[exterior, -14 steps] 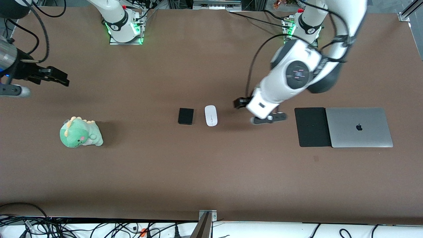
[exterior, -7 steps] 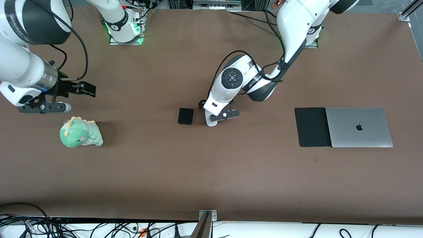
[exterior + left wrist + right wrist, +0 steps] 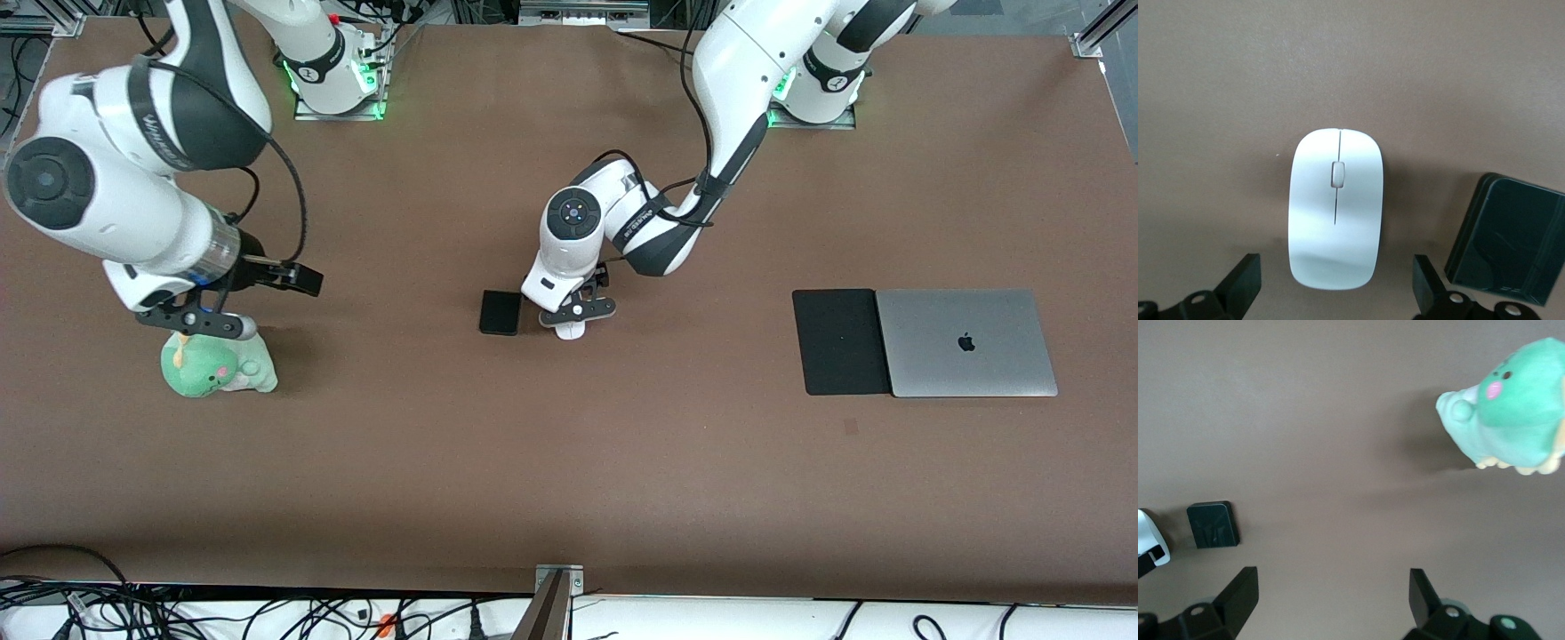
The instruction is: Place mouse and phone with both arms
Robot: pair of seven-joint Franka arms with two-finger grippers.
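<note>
Centering left hand [image 3: 1335,287] over the mouse [image 3: 1336,207], fingers spread either side, nothing pinched: drop straight, close across its width. Phone [image 3: 500,312] just beside the mouse, toward the right arm's end; keep that finger off it. Right hand [image 3: 1331,603] spread, empty, over table near dinosaur plush [image 3: 213,372]. Mouse pad [image 3: 840,342], laptop [image 3: 966,342] side by side.

The front camera hangs high and looks down on the whole worktop [image 3: 569,462], the arm bases along the top of its view. The left wrist camera looks straight down from close above the mouse [image 3: 1335,208] — the phone [image 3: 1503,239] sits at its edge. The right wrist camera looks down from higher, over bare worktop beside the plush [image 3: 1511,410], and takes in the phone far off. All three views share the phone; front and left wrist share the mouse too.
</note>
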